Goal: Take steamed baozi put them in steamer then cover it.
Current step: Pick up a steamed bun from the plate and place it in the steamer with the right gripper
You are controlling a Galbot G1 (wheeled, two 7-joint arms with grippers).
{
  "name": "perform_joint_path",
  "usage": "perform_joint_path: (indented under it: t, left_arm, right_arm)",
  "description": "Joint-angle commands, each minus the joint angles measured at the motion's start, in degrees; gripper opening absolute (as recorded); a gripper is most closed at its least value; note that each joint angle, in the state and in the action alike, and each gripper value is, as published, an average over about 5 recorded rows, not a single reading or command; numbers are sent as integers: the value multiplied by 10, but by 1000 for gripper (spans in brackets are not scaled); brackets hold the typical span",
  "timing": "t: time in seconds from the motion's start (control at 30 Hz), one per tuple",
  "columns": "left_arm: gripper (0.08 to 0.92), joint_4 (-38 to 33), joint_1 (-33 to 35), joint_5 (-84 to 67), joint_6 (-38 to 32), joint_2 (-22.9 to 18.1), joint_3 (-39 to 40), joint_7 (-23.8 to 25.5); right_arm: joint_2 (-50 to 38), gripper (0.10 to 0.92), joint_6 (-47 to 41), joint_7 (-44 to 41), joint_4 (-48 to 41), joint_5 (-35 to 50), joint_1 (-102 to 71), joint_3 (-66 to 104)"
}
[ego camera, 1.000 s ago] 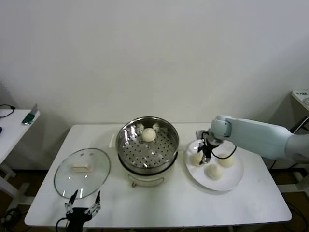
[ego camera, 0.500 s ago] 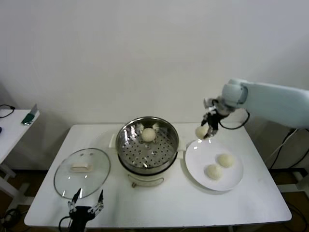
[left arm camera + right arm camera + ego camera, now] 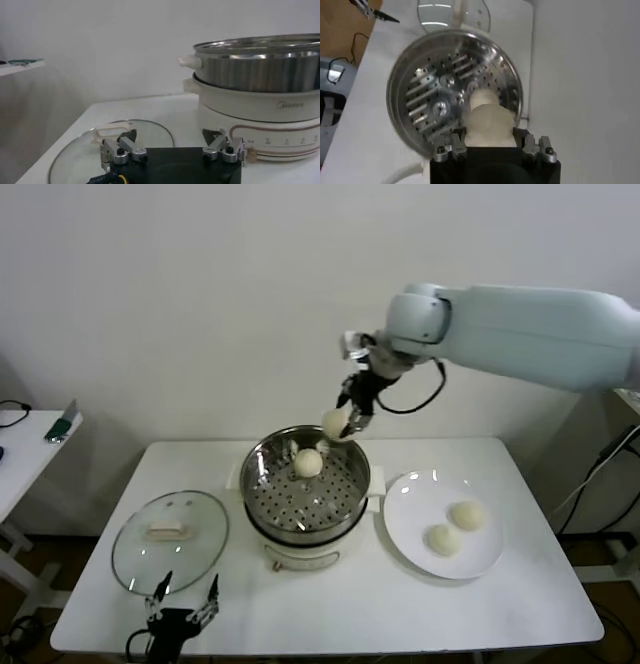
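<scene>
Steamer (image 3: 260, 95) base lettering: "Midea" (image 3: 290, 105).

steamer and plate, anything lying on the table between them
Nothing: in the head view the steamer and the plate sit side by side, with only a thin strip of bare table between their rims.

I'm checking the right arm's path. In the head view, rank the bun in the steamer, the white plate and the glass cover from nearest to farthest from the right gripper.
From the right gripper, shut on a baozi above the steamer's back rim:
1. Bun in the steamer, just below it.
2. White plate, to the robot's right.
3. Glass cover, far left on the table.
</scene>
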Motion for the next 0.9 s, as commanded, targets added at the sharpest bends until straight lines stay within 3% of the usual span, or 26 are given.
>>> perform_joint_path:
  t: [0.03,0.53,0.9]
  left_arm:
    - [823,-3,2,0,-1,-1,0,0]
    - [823,2,7,6,-3,-5,7,0]
    - [823,4,8,7,-5,-4,7,-1]
  right_arm:
    - [159,645,-24,31,-66,17,-81,11]
    - [205,645,-18,51,-153,-53,-185,-4]
    - [191,661,-4,55,-156,-67,-178,8]
